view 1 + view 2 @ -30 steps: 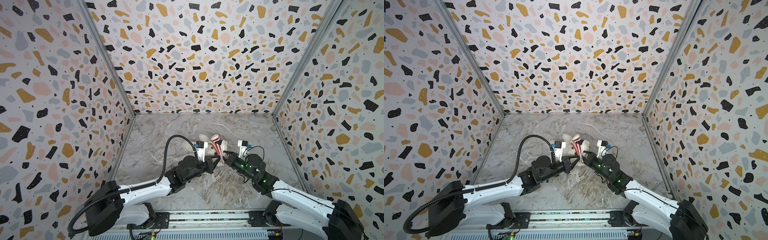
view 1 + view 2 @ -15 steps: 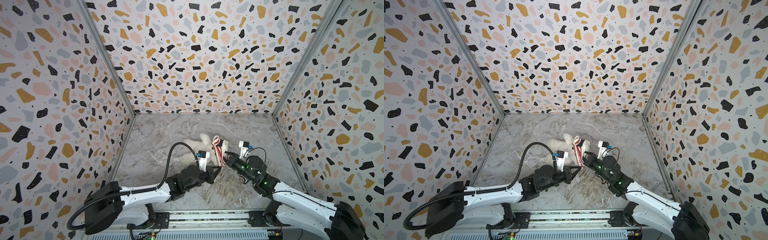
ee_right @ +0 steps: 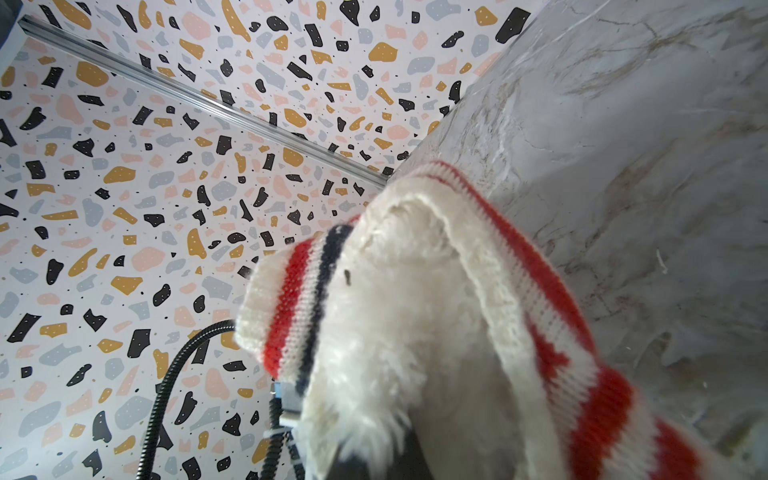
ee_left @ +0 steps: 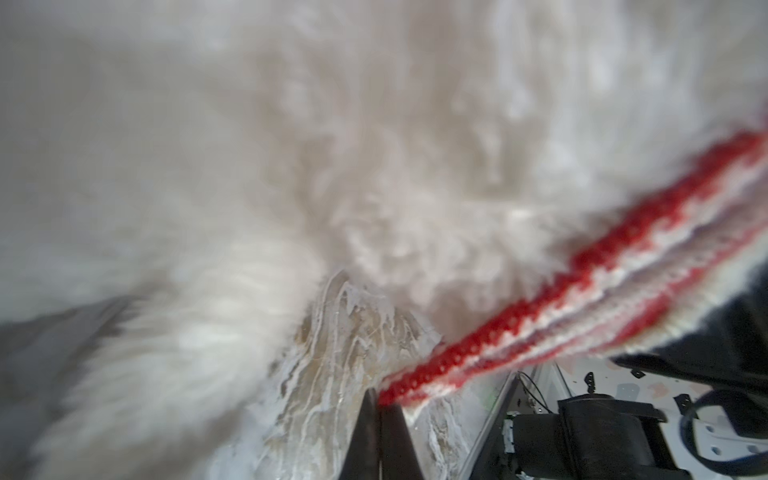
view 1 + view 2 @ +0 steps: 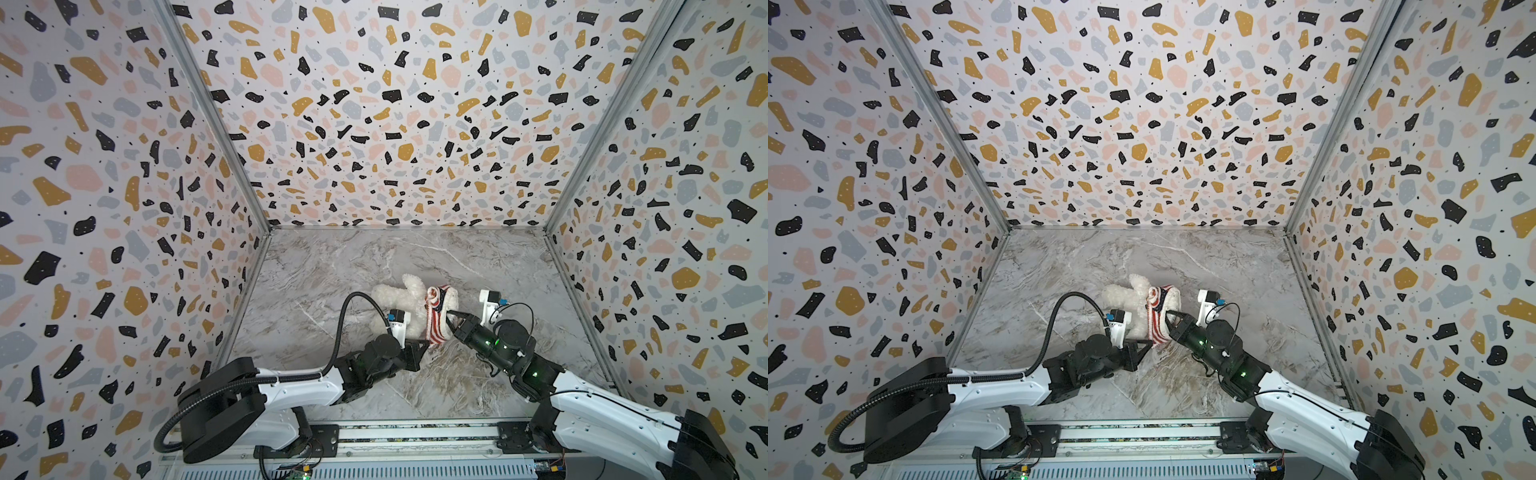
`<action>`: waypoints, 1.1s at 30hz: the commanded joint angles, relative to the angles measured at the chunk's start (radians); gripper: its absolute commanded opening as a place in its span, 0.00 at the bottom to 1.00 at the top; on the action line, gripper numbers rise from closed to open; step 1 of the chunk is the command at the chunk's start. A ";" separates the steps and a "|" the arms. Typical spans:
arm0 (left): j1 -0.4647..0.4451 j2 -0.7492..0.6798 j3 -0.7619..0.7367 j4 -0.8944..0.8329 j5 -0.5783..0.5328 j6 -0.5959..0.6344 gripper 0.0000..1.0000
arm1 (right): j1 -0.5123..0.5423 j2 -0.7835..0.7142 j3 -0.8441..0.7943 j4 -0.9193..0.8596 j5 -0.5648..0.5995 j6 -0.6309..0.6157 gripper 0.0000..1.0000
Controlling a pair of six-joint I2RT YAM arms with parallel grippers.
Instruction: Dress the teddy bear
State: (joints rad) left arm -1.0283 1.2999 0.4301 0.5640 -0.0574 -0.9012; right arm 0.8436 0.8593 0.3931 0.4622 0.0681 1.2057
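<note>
The teddy bear [image 5: 395,297] is held up above the marble table [image 5: 332,257] by the right gripper. One end is inside the red-and-white striped sweater [image 5: 436,328], and the rest of the plush body projects from the sweater on the side away from the right gripper [image 5: 451,314]. The left gripper [image 5: 424,344] is closed, pinching the red hem at the sweater's near corner with its fingertips only. The right gripper is closed on the bear's white fur inside the sweater opening (fur crowds the jaws in the right wrist view). Judged hazards:

1. The left pinch holds very little fabric, so a firm pull could strip the hem out and let the knit spring back.
2. Only the right gripper holds the bear, so pulling the sweater along the body may pull the toy out of that grip instead of sliding the knit over it.
3. If knit is trapped with the fur in the right gripper, bear and garment will move as one.
4. A limb beside the sweater opening could bunch under the body panel and miss its sleeve.
5. Both grippers work at the same sweater, near each other, so converging moves risk finger contact.
</note>
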 commanded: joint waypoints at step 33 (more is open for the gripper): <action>0.252 -0.287 0.057 -0.324 0.092 0.255 0.00 | -0.034 0.020 0.150 -0.108 -0.157 -0.242 0.00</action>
State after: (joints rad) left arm -0.7910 1.0264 0.4591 0.2626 -0.0002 -0.6910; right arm 0.8227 0.8860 0.4873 0.3511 -0.0734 1.0527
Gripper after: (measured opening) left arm 0.046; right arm 0.068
